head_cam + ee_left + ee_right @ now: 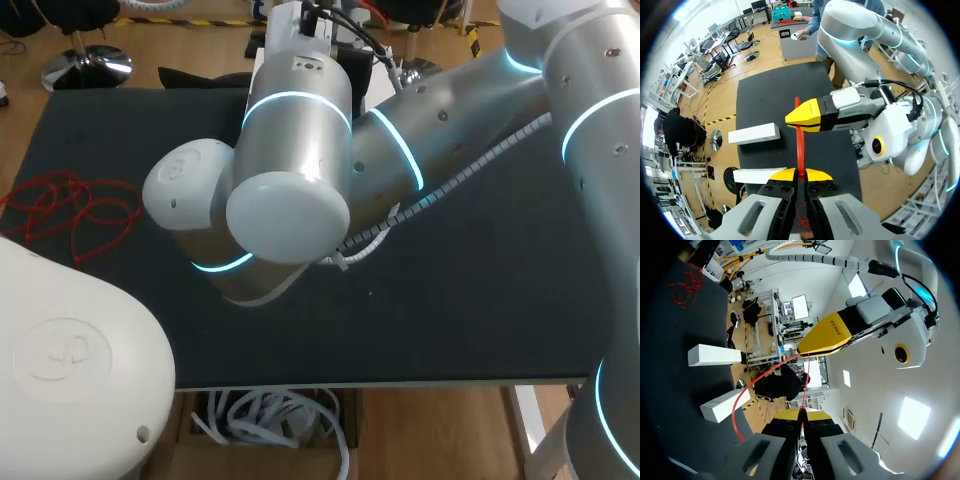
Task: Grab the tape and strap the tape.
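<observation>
The tape is a thin red strap (800, 150), stretched in the air between my two grippers. In the left wrist view my left gripper (800, 175) is shut on its near end, and my right gripper (799, 119) pinches it just ahead, above the black table. In the right wrist view my right gripper (802, 415) is shut on the strap (760, 377), which runs to my left gripper (807, 350) and hangs from there in a loose loop. More red tape (70, 215) lies tangled at the table's left side. In the head view my arms hide both grippers.
Two long white boxes (754, 134) (757, 175) lie on the black table (480, 300) below the grippers. My right arm (400, 150) stretches across the middle of the table. The left arm's large white joint (70, 380) fills the near left corner.
</observation>
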Robot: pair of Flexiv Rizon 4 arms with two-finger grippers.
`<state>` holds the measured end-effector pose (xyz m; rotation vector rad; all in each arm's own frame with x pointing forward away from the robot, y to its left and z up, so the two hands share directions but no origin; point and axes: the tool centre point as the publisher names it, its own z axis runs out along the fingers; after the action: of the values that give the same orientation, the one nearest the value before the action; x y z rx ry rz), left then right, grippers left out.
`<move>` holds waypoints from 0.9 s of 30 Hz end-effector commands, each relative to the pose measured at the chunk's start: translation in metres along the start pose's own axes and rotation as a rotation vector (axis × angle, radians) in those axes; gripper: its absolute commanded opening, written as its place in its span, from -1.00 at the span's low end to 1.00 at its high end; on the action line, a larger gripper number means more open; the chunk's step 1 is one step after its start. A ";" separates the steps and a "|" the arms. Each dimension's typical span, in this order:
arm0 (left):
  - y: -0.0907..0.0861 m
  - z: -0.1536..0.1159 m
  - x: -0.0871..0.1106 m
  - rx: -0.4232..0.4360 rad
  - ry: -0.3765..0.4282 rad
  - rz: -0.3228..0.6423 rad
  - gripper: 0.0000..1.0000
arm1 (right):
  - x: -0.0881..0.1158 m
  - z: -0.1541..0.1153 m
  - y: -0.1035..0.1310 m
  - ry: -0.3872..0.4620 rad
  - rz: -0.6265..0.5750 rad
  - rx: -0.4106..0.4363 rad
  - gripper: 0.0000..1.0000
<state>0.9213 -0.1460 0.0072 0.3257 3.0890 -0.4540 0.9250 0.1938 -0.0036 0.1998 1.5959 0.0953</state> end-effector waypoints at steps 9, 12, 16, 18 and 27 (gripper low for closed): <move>0.000 -0.001 0.000 -0.003 0.000 -0.001 -1.00 | -0.002 0.002 0.016 0.002 0.004 -0.010 -1.00; 0.000 -0.001 0.000 -0.003 0.000 -0.001 -1.00 | -0.001 0.003 0.020 0.003 0.004 -0.016 -1.00; 0.000 -0.001 0.000 -0.003 0.000 -0.001 -1.00 | 0.000 0.003 0.025 0.005 0.005 -0.025 -1.00; 0.000 -0.001 0.000 -0.003 0.000 -0.001 -1.00 | 0.001 0.003 0.027 0.006 0.006 -0.029 -1.00; 0.000 -0.001 0.000 -0.003 0.000 -0.001 -1.00 | 0.000 0.005 0.035 0.002 0.010 -0.042 -1.00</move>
<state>0.9214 -0.1451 0.0071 0.3250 3.0887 -0.4541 0.9312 0.2243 -0.0009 0.1749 1.5907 0.1410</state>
